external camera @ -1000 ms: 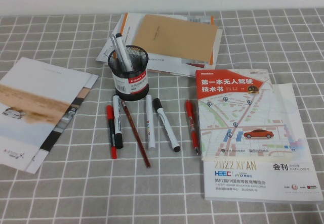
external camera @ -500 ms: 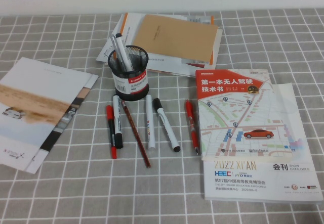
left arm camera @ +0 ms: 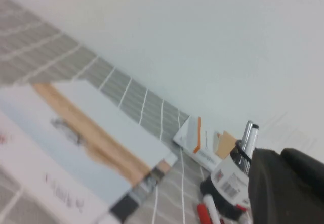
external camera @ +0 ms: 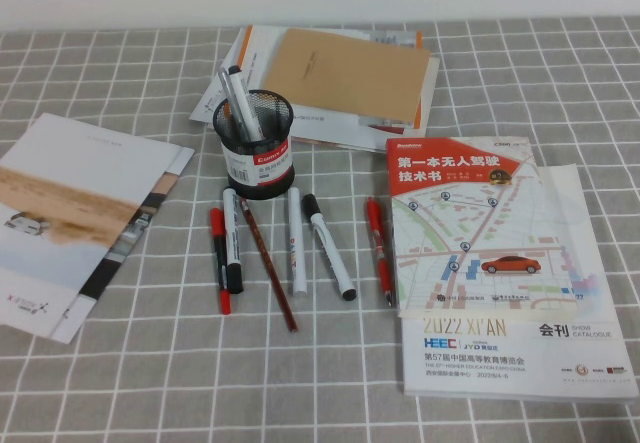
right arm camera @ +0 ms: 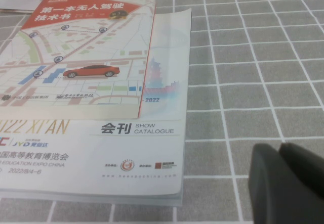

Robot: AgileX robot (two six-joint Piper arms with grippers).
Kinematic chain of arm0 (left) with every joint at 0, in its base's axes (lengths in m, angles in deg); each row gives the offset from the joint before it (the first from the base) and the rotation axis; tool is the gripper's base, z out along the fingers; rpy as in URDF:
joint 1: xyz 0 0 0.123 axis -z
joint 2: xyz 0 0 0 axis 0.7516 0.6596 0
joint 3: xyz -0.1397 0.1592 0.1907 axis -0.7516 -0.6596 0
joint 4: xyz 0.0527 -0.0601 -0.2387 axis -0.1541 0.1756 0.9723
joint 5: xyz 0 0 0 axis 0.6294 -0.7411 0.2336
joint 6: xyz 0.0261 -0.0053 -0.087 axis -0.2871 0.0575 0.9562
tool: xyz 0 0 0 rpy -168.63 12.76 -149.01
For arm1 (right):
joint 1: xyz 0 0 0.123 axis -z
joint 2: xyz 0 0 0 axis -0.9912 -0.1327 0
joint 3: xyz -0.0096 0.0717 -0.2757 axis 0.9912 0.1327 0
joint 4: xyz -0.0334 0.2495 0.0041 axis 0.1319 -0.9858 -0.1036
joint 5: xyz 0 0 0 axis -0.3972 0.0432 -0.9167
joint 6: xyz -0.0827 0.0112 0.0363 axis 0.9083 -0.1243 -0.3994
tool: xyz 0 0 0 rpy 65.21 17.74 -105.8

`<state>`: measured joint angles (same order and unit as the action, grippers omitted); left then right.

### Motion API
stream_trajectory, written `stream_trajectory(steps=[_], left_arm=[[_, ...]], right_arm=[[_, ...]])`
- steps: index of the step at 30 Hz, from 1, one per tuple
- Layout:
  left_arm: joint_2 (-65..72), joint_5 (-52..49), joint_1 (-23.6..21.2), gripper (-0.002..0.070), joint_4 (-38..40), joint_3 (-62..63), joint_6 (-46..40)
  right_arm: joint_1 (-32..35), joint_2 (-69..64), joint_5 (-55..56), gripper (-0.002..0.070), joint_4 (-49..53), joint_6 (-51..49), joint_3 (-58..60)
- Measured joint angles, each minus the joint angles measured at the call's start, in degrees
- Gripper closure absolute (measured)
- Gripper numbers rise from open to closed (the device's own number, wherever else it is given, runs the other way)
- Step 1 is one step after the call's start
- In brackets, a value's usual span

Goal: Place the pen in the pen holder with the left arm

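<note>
The pen (external camera: 219, 260), slim with red ends and a black middle, lies on the cloth as the leftmost of the row in front of the pen holder (external camera: 256, 148). The holder is a black mesh cup with a red and white band and has silver pens in it. In the left wrist view the holder (left arm camera: 228, 183) shows right beside my left gripper (left arm camera: 280, 155), with a red pen end (left arm camera: 202, 214) at its foot. The left gripper's fingers lie together, empty. My right gripper (right arm camera: 280, 148) is shut and empty over bare cloth. Neither arm shows in the high view.
Beside the pen lie a white marker (external camera: 232, 253), a reddish-brown pencil (external camera: 267, 263), two more white markers (external camera: 295, 241) and a thicker red pen (external camera: 377, 248). A catalogue (external camera: 500, 283) lies at the right, a brochure (external camera: 70, 213) at the left, and an envelope stack (external camera: 340, 78) behind the holder.
</note>
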<state>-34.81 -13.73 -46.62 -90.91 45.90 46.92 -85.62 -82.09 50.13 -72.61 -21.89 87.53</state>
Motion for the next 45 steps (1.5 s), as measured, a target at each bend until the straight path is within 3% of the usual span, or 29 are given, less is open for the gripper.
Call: stream_trajectory(steps=[7, 12, 20, 28, 40, 45], left_arm=[[10.4, -14.8, 0.0, 0.0677, 0.0, 8.9, 1.5], [21.6, -26.2, 0.0, 0.0677, 1.2, 20.2, -8.3], [42.4, -44.5, 0.0, 0.0677, 12.2, 35.0, -27.0], [62.4, -46.3, 0.7, 0.0677, 19.6, 43.8, -38.9], [88.8, -42.4, 15.3, 0.0677, 19.7, 61.8, -36.6], [97.7, -43.8, 17.7, 0.0677, 19.5, 69.2, -35.7]], right_arm=[[0.0, 0.0, 0.0, 0.0689, 0.0, 0.0, 0.0], [0.0, 0.0, 0.0, 0.0689, 0.0, 0.0, 0.0], [0.0, 0.0, 0.0, 0.0689, 0.0, 0.0, 0.0], [0.0, 0.0, 0.0, 0.0689, 0.0, 0.0, 0.0], [0.0, 0.0, 0.0, 0.0689, 0.0, 0.0, 0.0], [0.0, 0.0, 0.0, 0.0689, 0.0, 0.0, 0.0]])
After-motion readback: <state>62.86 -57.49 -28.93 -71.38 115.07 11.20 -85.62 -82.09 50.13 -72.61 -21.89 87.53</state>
